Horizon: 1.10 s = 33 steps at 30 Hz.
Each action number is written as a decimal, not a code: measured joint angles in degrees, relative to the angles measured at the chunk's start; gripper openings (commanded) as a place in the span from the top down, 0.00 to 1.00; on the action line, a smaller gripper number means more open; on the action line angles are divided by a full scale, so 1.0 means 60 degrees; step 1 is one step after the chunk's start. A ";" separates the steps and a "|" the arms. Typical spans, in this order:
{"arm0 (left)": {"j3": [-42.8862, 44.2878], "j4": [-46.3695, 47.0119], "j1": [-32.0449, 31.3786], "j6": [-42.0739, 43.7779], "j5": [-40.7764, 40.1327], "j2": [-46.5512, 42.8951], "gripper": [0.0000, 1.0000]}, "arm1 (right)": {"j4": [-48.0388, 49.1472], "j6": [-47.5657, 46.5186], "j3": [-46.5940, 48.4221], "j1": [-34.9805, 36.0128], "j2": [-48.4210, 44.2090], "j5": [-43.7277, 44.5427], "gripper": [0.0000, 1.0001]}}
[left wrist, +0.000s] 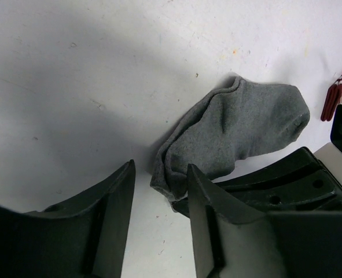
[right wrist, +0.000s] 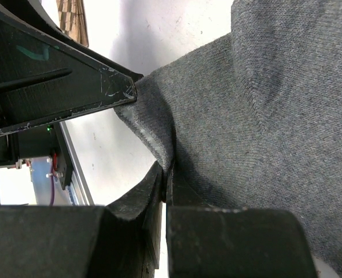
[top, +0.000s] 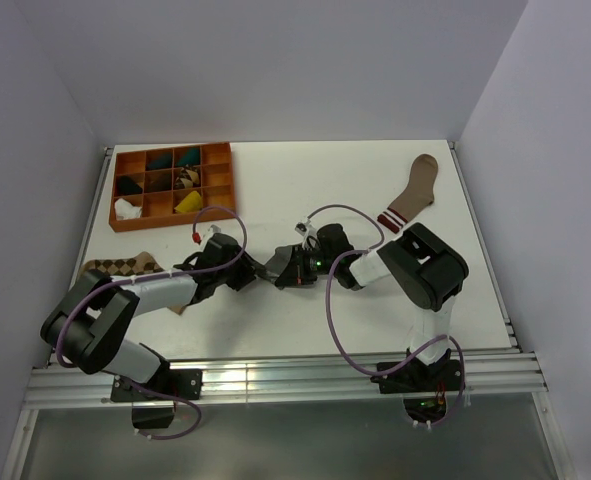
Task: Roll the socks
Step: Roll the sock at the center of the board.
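From above, I am holding the left gripper (top: 251, 274) and right gripper (top: 285, 270) at the grey sock (top: 273, 268), mid-table (top: 315, 190). Left wrist: jaws are standing apart beside the sock's folded end, probably ready to roll it. Right wrist: jaws are pinching its edge tight, likely anchoring it.

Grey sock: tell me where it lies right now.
The grey sock lies centrally in the top view, between the grippers: the right gripper pinches its edge, the left gripper stands open beside it.
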 measured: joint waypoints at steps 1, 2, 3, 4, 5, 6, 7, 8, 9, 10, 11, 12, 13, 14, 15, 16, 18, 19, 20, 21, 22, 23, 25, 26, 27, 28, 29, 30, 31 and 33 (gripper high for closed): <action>0.0004 -0.0004 0.0000 -0.0025 0.0000 0.0000 0.56 | 0.0000 -0.0004 0.0000 0.0000 0.0000 0.0000 1.00; 0.0015 -0.0015 0.0004 -0.0036 -0.0004 0.0007 0.57 | -0.0004 -0.0007 0.0000 0.0000 0.0000 0.0000 1.00; 0.0036 -0.0022 0.0000 -0.0040 -0.0004 0.0025 0.58 | -0.0007 -0.0018 0.0000 0.0000 0.0000 0.0000 1.00; 0.0069 -0.0036 0.0000 -0.0040 -0.0007 0.0058 0.60 | -0.0015 -0.0025 0.0007 0.0000 0.0000 0.0000 1.00; 0.0102 -0.0044 0.0000 -0.0044 -0.0007 0.0098 0.61 | -0.0026 -0.0029 0.0015 0.0000 0.0000 -0.0004 1.00; 0.0131 -0.0044 0.0000 -0.0040 -0.0011 0.0124 0.62 | -0.0047 -0.0029 0.0026 0.0000 0.0000 -0.0004 1.00; 0.0146 -0.0047 0.0000 -0.0040 -0.0011 0.0138 0.62 | -0.0066 -0.0029 0.0047 0.0000 0.0004 -0.0004 1.00; 0.0164 -0.0058 0.0000 -0.0040 -0.0011 0.0138 0.62 | -0.0080 -0.0033 0.0062 0.0000 0.0007 0.0000 1.00; 0.0182 -0.0069 0.0000 -0.0040 -0.0011 0.0138 0.62 | -0.0084 -0.0033 0.0066 0.0000 0.0011 0.0000 1.00; 0.0189 -0.0069 0.0000 -0.0040 -0.0011 0.0138 0.63 | -0.0087 -0.0036 0.0066 0.0000 0.0011 0.0000 1.00; 0.0200 -0.0080 0.0000 -0.0040 -0.0011 0.0138 0.63 | -0.0095 -0.0036 0.0069 0.0000 0.0011 0.0000 1.00; 0.0208 -0.0087 0.0000 -0.0040 -0.0011 0.0138 0.63 | -0.0109 -0.0044 0.0069 0.0000 0.0011 0.0000 1.00; 0.0208 -0.0095 0.0000 -0.0040 -0.0007 0.0138 0.63 | -0.0117 -0.0047 0.0069 0.0000 0.0011 0.0000 1.00; 0.0215 -0.0109 0.0000 -0.0040 -0.0007 0.0138 0.63 | -0.0117 -0.0062 0.0073 0.0000 0.0011 0.0000 1.00; 0.0215 -0.0113 0.0000 -0.0040 -0.0007 0.0138 0.62 | -0.0117 -0.0066 0.0073 0.0000 0.0011 0.0000 1.00; 0.0215 -0.0117 0.0000 -0.0044 -0.0004 0.0138 0.62 | -0.0117 -0.0066 0.0073 0.0000 0.0011 0.0000 1.00; 0.0215 -0.0138 0.0000 -0.0044 -0.0004 0.0138 0.60 | -0.0120 -0.0069 0.0073 0.0000 0.0011 0.0000 1.00; 0.0215 -0.0157 0.0000 -0.0047 -0.0004 0.0138 0.59 | -0.0120 -0.0069 0.0073 0.0000 0.0011 0.0000 1.00; 0.0215 -0.0186 0.0000 -0.0058 0.0000 0.0135 0.58 | -0.0124 -0.0073 0.0076 0.0000 0.0011 0.0000 1.00; 0.0215 -0.0211 0.0000 -0.0076 0.0000 0.0135 0.57 | -0.0135 -0.0080 0.0087 0.0000 0.0011 0.0000 1.00; 0.0215 -0.0233 0.0000 -0.0084 0.0000 0.0135 0.56 | -0.0157 -0.0098 0.0102 0.0000 0.0011 -0.0004 1.00; 0.0215 -0.0255 0.0000 -0.0113 -0.0004 0.0127 0.56 | -0.0171 -0.0109 0.0113 0.0000 0.0011 0.0000 1.00; 0.0215 -0.0277 0.0000 -0.0127 -0.0007 0.0095 0.55 | -0.0175 -0.0131 0.0124 0.0000 0.0029 0.0000 1.00; 0.0215 -0.0273 0.0000 -0.0127 -0.0007 0.0084 0.54 | -0.0168 -0.0131 0.0127 0.0000 0.0055 -0.0007 1.00; 0.0215 -0.0270 0.0000 -0.0131 -0.0011 0.0069 0.54 | -0.0138 -0.0127 0.0131 0.0000 0.0080 -0.0015 1.00; 0.0215 -0.0270 0.0000 -0.0131 -0.0011 0.0066 0.54 | -0.0113 -0.0127 0.0138 0.0000 0.0098 -0.0025 1.00; 0.0215 -0.0262 0.0000 -0.0131 -0.0011 0.0051 0.54 | -0.0102 -0.0127 0.0149 0.0000 0.0117 -0.0040 1.00; 0.0215 -0.0255 0.0000 -0.0131 -0.0015 0.0047 0.54 | -0.0102 -0.0127 0.0168 0.0000 0.0124 -0.0047 1.00; 0.0215 -0.0240 0.0000 -0.0131 -0.0015 0.0047 0.54 | -0.0102 -0.0127 0.0175 0.0000 0.0127 -0.0047 1.00; 0.0215 -0.0219 0.0000 -0.0127 -0.0015 0.0047 0.54 | -0.0098 -0.0127 0.0178 0.0000 0.0135 -0.0055 1.00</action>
